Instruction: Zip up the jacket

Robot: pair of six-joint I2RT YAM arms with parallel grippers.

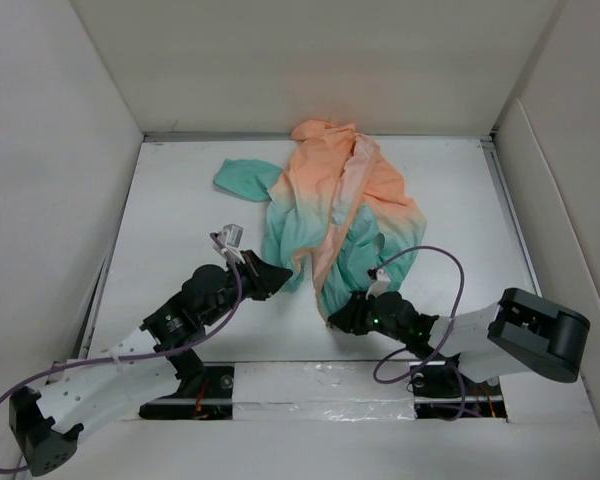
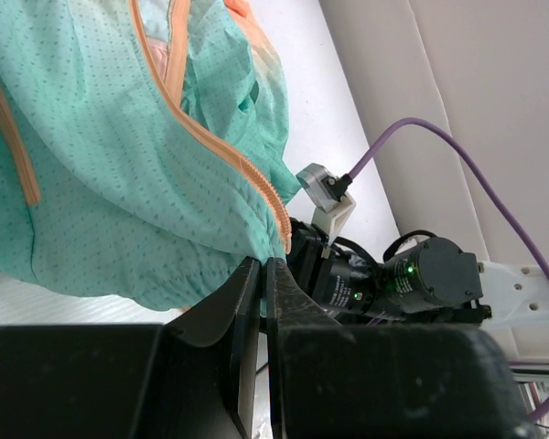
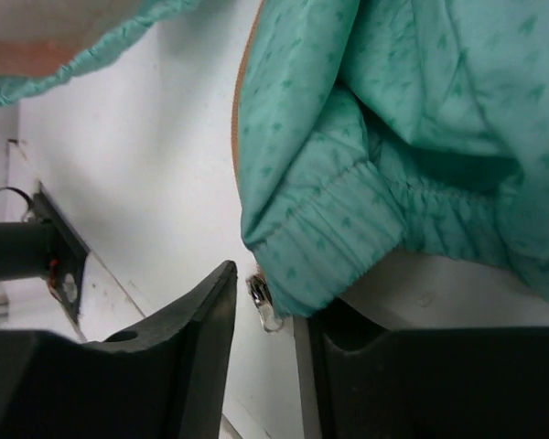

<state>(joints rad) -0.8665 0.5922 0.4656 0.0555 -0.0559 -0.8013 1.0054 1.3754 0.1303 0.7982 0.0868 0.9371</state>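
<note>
The jacket (image 1: 340, 200) lies crumpled mid-table, with the peach hood far and the teal hem near. My left gripper (image 1: 278, 276) sits at the left hem corner. In the left wrist view its jaws (image 2: 263, 263) are shut on the teal hem edge just below the orange zipper trim (image 2: 256, 178). My right gripper (image 1: 342, 314) is at the other hem corner. In the right wrist view it (image 3: 265, 293) is open, with the silver zipper pull (image 3: 262, 304) hanging between the fingers. The teal hem corner (image 3: 320, 247) rests over the right finger (image 3: 348, 366).
White walls enclose the table (image 1: 180, 220) on three sides. A teal sleeve (image 1: 242, 178) spreads to the back left. The right arm's wrist (image 2: 412, 274) and purple cable (image 2: 457, 151) lie close beside the left gripper. The arm bases stand at the near edge.
</note>
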